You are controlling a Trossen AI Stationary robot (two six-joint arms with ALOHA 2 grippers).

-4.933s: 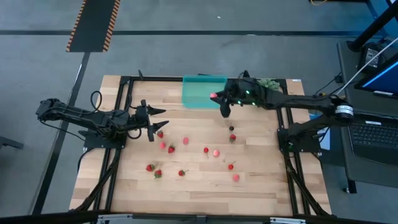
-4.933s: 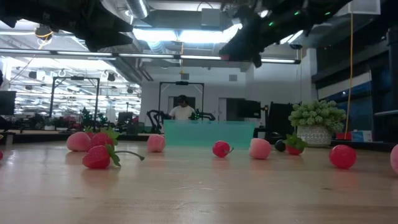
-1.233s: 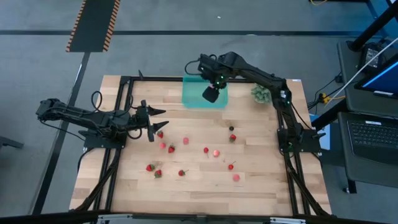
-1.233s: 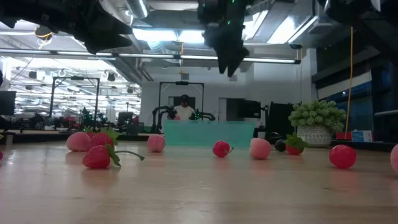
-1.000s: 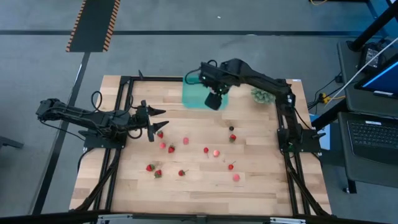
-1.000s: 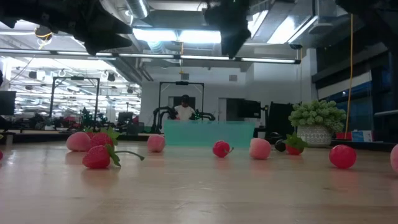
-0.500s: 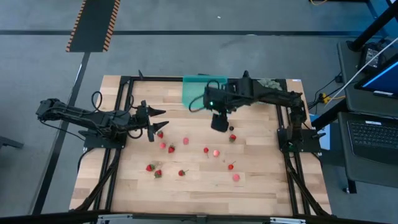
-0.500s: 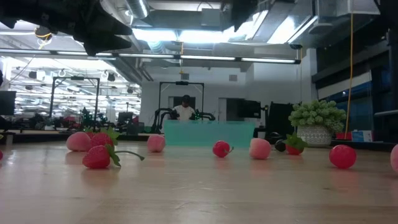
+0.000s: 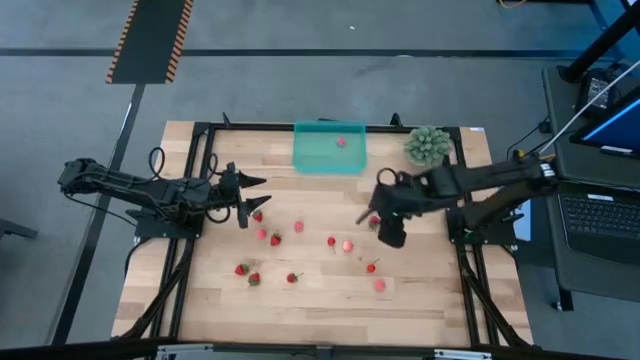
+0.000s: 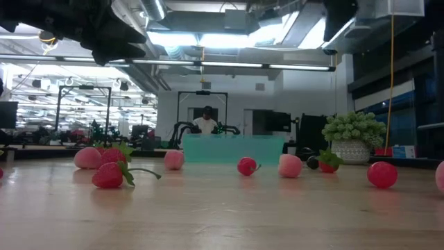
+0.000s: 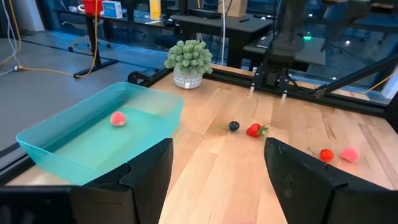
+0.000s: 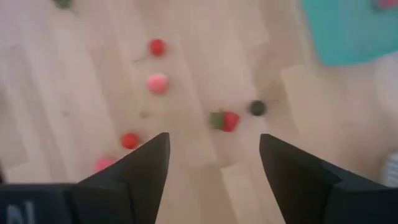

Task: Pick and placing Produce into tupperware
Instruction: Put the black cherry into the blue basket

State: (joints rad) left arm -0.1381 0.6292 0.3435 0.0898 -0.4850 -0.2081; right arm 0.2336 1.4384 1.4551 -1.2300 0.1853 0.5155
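The teal tupperware [image 9: 318, 152] stands at the table's far edge with one pink piece [image 9: 341, 142] in it, also visible in the left wrist view as the tupperware [image 11: 74, 149] and pink piece [image 11: 117, 118]. Several red and pink produce pieces [image 9: 347, 245] lie scattered over the middle of the table. My right gripper [image 9: 378, 212] hovers open, empty, above a red strawberry [image 12: 225, 120] and a dark berry [image 12: 257, 107]. My left gripper [image 9: 258, 192] rests open and empty at the left, near a red piece [image 9: 257, 215].
A spiky green plant ball [image 9: 427, 144] sits at the far right corner beside the tupperware. Black frame rails [image 9: 195, 180] run along the table's left and right sides. In the low view a person [image 10: 204, 122] sits far behind the table.
My right arm has swung from above the tupperware back over the table's middle right. A pink piece now shows inside the tupperware. The left arm has not moved.
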